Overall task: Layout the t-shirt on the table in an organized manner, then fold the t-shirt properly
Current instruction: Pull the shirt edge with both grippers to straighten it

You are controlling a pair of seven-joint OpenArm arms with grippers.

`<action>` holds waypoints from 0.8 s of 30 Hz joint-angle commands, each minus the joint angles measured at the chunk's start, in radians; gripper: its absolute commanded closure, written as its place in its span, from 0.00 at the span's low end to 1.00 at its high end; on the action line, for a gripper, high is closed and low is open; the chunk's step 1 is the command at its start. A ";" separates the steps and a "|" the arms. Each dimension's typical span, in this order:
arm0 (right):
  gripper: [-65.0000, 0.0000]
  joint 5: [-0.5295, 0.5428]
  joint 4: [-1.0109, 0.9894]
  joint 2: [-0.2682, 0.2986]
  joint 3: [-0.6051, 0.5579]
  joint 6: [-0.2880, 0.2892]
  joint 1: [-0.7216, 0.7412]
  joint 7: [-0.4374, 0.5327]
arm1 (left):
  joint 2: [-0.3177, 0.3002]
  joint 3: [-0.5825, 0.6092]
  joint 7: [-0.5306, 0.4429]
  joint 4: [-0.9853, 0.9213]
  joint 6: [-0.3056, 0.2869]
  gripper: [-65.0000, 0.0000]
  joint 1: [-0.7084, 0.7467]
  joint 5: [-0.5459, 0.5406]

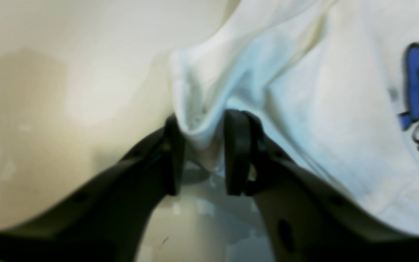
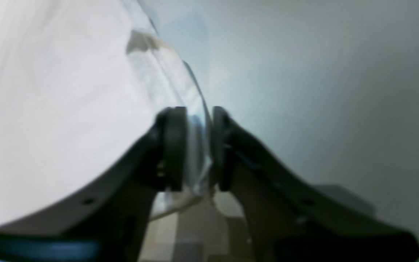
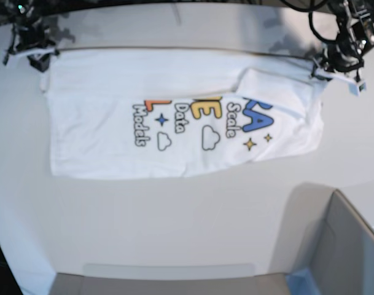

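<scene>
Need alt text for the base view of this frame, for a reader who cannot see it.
A white t-shirt with a colourful print lies spread sideways on a white table, one part folded over near the print. The left tool and right tool sit at its two far corners. A grey box stands nearby.

Robot lab or test bench, not home. Broad plain white surface (image 3: 174, 215) with curved near edge, bare apart from one printed t-shirt (image 3: 113, 104) spread flat. Two black robot arms at far corners, left gripper (image 3: 325, 69) and right gripper (image 3: 40, 56), dark cables looping above. Grey box with blue edge (image 3: 343, 252) at near corner. Overhead camera plus wrist cameras on rig.
</scene>
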 commanded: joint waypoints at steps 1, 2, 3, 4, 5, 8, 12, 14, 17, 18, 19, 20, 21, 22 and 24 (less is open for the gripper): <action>0.66 0.005 0.021 0.014 0.009 0.002 -0.007 0.024 | -0.016 -0.009 -0.008 0.029 0.001 0.61 0.012 -0.003; 0.62 0.005 0.021 0.014 0.011 0.002 -0.007 0.024 | -0.016 -0.009 -0.008 0.042 0.001 0.59 0.015 -0.003; 0.59 0.005 0.021 0.014 0.014 0.002 -0.007 0.025 | -0.016 -0.009 -0.007 0.059 0.001 0.58 0.016 -0.003; 0.58 0.005 0.022 0.014 0.015 0.002 -0.007 0.027 | -0.016 -0.009 -0.007 0.072 0.003 0.59 0.016 -0.003; 0.58 0.005 0.028 0.014 0.015 0.002 -0.007 0.029 | -0.016 -0.009 -0.005 0.079 0.003 0.59 0.016 -0.003; 0.58 0.005 0.060 0.013 0.017 0.001 -0.007 0.029 | -0.016 -0.009 0.044 0.085 0.003 0.59 0.013 -0.003; 0.58 0.005 0.096 0.007 0.049 -0.006 -0.007 0.025 | -0.016 -0.012 0.069 0.087 0.003 0.59 0.013 -0.003; 0.58 0.005 0.106 -0.020 0.090 -0.006 0.001 0.030 | -0.014 -0.035 0.069 0.101 0.003 0.59 0.015 -0.003; 0.58 0.005 0.140 -0.036 0.159 -0.007 0.031 0.027 | 0.022 -0.142 0.076 0.113 0.003 0.59 0.013 -0.002; 0.58 0.005 0.148 -0.044 0.181 -0.007 0.039 0.027 | 0.029 -0.177 0.076 0.113 0.003 0.59 0.013 -0.003; 0.58 0.005 0.152 -0.047 0.199 -0.007 0.048 0.030 | 0.030 -0.205 0.076 0.115 0.003 0.59 0.012 -0.005; 0.58 0.005 0.165 -0.044 0.213 -0.007 0.061 0.027 | 0.030 -0.222 0.075 0.115 0.000 0.59 0.010 -0.005; 0.58 0.005 0.172 -0.041 0.216 -0.007 0.071 0.025 | 0.029 -0.220 0.066 0.115 -0.002 0.59 0.001 -0.005; 0.58 0.005 0.180 -0.039 0.216 -0.006 0.082 0.025 | 0.024 -0.219 0.064 0.115 -0.002 0.59 -0.021 -0.005; 0.58 0.005 0.202 -0.015 0.190 0.002 0.119 0.024 | 0.009 -0.208 0.064 0.115 -0.003 0.59 -0.100 -0.006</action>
